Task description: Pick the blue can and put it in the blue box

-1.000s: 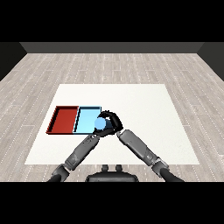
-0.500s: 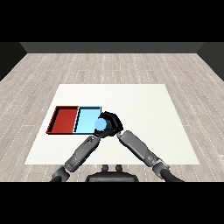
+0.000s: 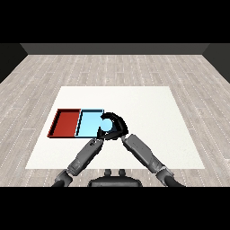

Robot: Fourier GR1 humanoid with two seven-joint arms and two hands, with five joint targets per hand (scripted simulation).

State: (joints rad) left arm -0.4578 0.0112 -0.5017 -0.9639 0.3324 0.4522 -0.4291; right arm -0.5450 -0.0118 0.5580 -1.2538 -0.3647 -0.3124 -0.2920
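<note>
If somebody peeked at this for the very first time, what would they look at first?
Probably the black right hand curled round the blue can, at the right edge of the light blue tray in the middle of the white table. Next, the bright red tray just left of the blue one.

No legible text or labels anywhere

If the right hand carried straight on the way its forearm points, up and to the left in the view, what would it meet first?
Most likely the light blue tray: the right hand, curled round the blue can, sits at that tray's right edge. Height above the tray is unclear.
</note>
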